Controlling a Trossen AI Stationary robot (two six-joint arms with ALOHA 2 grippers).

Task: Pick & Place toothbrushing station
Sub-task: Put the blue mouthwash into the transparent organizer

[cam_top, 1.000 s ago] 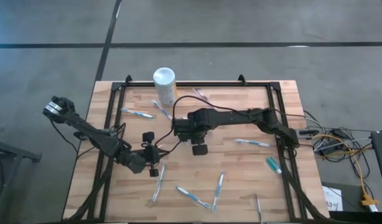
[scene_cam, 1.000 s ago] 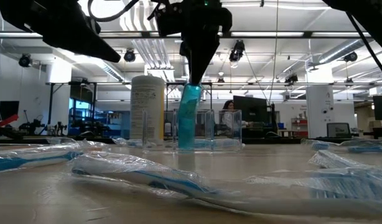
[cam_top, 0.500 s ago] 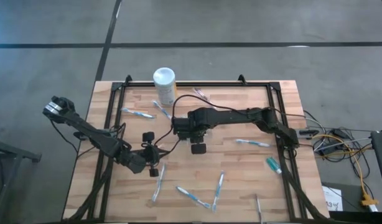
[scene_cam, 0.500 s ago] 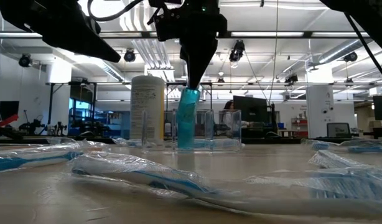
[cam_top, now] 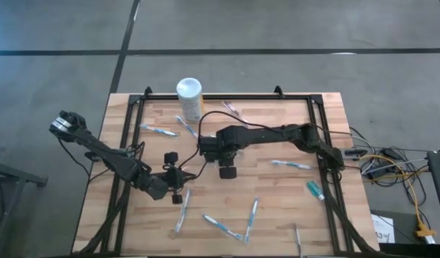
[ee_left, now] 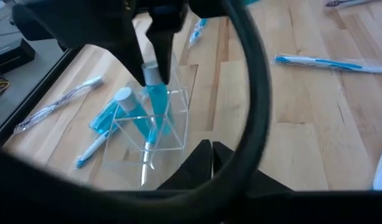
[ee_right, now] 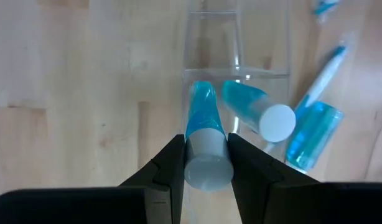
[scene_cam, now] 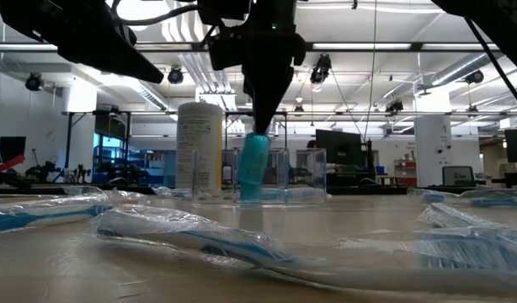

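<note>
The toothbrushing station, a see-through plastic holder (ee_left: 172,134), stands on the table near its middle; it also shows in the low view (scene_cam: 296,172) and the right wrist view (ee_right: 237,43). My right gripper (scene_cam: 263,118) stands over it, shut on a teal tube (scene_cam: 254,164) with a white cap. A second teal tube (ee_right: 256,109) leans inside the holder. My left gripper (cam_top: 180,179) is shut and empty, well above the table to the holder's near left. My right gripper pinches the teal tube at its white cap end (ee_right: 206,163) between its two fingers. The fingers come from above, pointing down. The tube hangs nearly upright below them, its lower part (ee_right: 199,106) inside the holder.
A white canister (cam_top: 189,97) with a partly yellow label stands at the far edge, left of the holder. Several wrapped toothbrushes lie about, such as those at the left (cam_top: 158,130), the right (cam_top: 292,165) and the near side (cam_top: 221,226). A teal tube (cam_top: 315,190) lies at the right.
My right gripper has gone down with the teal tube, which stays nearly upright and now reaches deeper into the holder.
</note>
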